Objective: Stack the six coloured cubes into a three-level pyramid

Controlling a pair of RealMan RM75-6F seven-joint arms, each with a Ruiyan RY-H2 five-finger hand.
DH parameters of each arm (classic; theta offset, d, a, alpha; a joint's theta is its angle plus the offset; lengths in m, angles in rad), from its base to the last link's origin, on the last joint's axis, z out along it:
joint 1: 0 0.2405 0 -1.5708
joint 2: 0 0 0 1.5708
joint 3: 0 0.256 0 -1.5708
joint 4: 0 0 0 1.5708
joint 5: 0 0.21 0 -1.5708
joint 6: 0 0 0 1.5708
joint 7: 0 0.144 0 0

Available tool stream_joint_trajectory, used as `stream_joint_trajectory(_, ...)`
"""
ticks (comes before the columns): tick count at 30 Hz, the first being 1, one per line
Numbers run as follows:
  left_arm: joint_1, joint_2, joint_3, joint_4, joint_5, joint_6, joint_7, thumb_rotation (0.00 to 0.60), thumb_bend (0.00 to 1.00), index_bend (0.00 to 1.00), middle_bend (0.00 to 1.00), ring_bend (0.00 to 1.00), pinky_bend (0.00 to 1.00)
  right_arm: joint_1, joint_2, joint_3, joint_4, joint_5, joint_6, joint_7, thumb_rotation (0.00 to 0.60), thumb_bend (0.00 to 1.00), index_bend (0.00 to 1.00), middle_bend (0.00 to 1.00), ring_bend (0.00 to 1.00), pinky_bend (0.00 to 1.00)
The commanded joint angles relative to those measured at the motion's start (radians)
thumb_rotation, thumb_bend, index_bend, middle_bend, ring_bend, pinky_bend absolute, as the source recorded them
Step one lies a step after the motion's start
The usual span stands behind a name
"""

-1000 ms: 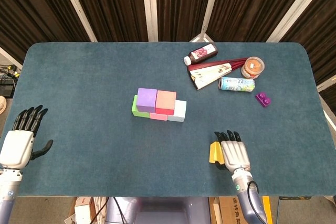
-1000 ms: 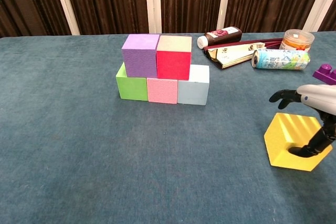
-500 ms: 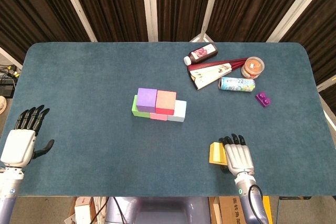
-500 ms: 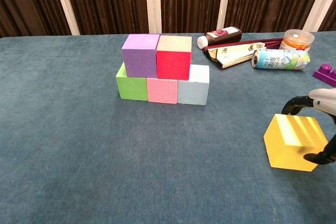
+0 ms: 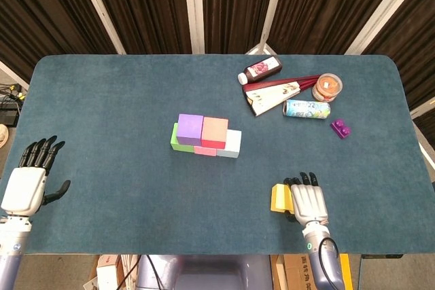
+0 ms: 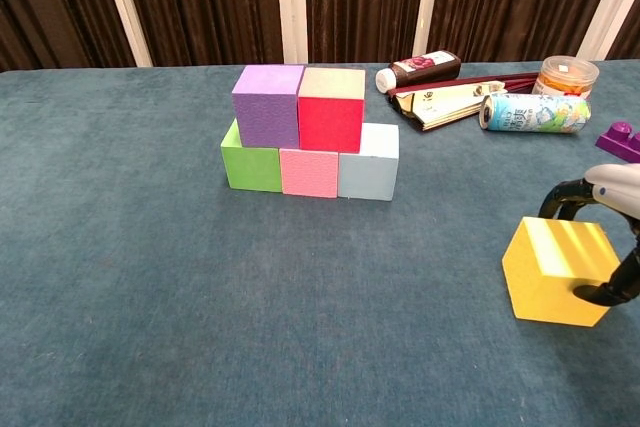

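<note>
Five cubes stand stacked mid-table: green (image 6: 250,167), pink (image 6: 309,172) and light blue (image 6: 369,163) in a row, with purple (image 6: 266,105) and red (image 6: 330,110) on top. The stack also shows in the head view, where the purple cube (image 5: 190,127) is its top left. The yellow cube (image 6: 558,269) lies flat on the table near the front right edge, also seen as the yellow cube (image 5: 279,197). My right hand (image 5: 309,202) sits against its right side, one finger (image 6: 565,197) arched by the far edge, thumb at the near right face, not lifting it. My left hand (image 5: 27,185) hovers open at the far left.
At the back right lie a dark bottle (image 5: 262,69), a folded fan (image 5: 275,94), an orange-lidded jar (image 5: 327,87), a printed can (image 5: 306,109) and a small purple brick (image 5: 340,128). The table's front edge (image 5: 204,252) runs just below my right hand.
The yellow cube still lies flat. My right hand has drawn back slightly toward the front edge. The left hand has barely moved.
</note>
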Motion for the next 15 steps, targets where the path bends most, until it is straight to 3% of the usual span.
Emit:
stream_joint_trajectory(1,0.001,-0.002,-0.003,0.0,-0.002,0.002,-0.001,0.6,0.37,0.11,0.01,0.0,0.0,0.002,0.0,0.003,-0.001,0.003,0.0,0.0,0.6,0.29,0.27,0.32,0.14,0.0)
stream_joint_trajectory(15,0.009,-0.007,-0.013,0.001,-0.009,0.011,0.008,0.6,0.37,0.11,0.01,0.0,0.0,-0.002,-0.01,0.007,-0.002,-0.03,0.022,0.016,0.6,0.29,0.32,0.33,0.16,0.0)
